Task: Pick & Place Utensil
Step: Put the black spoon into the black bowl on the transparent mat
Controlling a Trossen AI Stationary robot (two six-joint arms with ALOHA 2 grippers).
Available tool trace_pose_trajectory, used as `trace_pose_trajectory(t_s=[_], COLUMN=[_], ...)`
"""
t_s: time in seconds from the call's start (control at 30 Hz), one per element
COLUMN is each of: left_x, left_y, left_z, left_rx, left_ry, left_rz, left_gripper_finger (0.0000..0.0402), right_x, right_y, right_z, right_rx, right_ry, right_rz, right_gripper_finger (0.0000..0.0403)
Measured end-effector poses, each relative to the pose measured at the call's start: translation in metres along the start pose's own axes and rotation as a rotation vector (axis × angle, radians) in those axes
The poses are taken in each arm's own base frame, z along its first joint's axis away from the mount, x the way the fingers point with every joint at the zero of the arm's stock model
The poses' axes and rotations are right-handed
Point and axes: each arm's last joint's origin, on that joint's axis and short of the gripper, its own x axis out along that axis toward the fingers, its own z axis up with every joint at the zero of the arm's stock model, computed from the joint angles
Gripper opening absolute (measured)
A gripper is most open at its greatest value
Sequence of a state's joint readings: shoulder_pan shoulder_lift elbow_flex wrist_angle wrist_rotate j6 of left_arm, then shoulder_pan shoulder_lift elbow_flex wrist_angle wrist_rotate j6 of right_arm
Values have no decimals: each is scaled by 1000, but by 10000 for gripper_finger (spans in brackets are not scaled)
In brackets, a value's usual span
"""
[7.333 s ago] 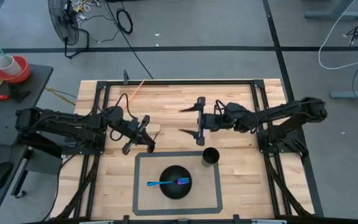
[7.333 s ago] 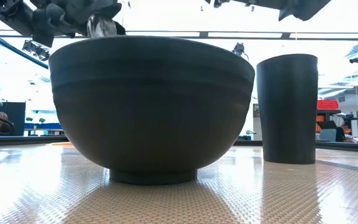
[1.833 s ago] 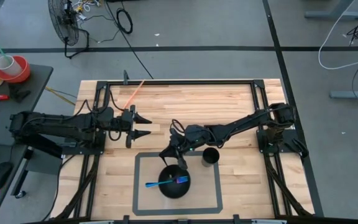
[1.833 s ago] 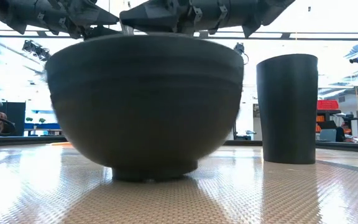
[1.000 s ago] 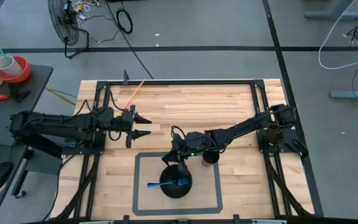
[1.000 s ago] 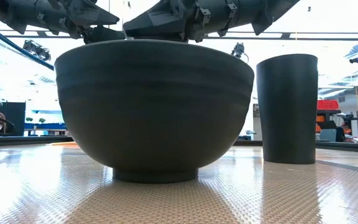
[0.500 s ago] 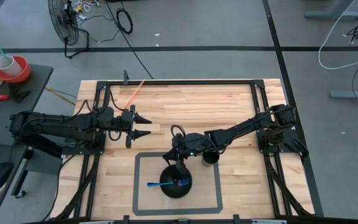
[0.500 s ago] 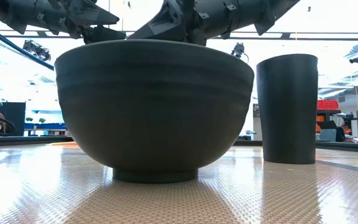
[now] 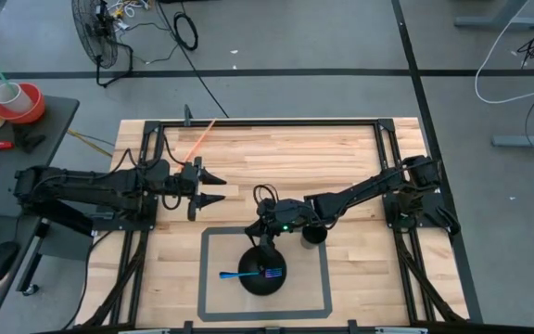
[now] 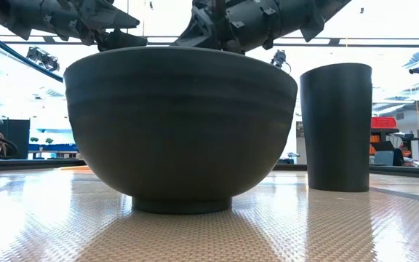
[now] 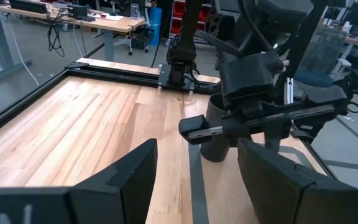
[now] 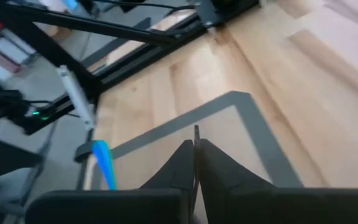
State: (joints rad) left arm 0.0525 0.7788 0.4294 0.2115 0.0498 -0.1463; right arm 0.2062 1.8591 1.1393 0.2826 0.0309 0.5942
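Right gripper (image 12: 194, 163) jaws closed, empty.

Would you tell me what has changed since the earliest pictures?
The right tool swung from mid-table to the bowl rim and shut. The left tool swung toward the back of the table. Fork, bowl and cup stayed put.

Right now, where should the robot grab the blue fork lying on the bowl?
Grab the fork by its blue handle, probably near the middle. It lies flat across the bowl, handle toward the left arm's side, so coming straight down from above with the fingers either side of the handle looks best. The right tool is above the bowl's far edge, its fingers together.
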Motion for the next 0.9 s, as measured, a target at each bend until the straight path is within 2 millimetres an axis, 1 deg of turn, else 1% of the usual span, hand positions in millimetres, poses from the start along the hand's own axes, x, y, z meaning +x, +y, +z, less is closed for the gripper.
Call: trace_pose_trajectory(t_s=[0.6, 0.73, 0.9], left_x=[0, 0, 0], left_y=[0, 0, 0], left_z=[0, 0, 0], left_rx=[0, 0, 0], left_ry=[0, 0, 0], left_rz=[0, 0, 0], left_gripper_finger=[227, 226, 226], right_x=[0, 0, 0], right_y=[-4, -4, -5], right_z=[-3, -4, -4], right_rx=[-6, -17, -38], right_ry=[22, 24, 20], right_rz=[-64, -65, -80], right_gripper_finger=[25, 38, 66])
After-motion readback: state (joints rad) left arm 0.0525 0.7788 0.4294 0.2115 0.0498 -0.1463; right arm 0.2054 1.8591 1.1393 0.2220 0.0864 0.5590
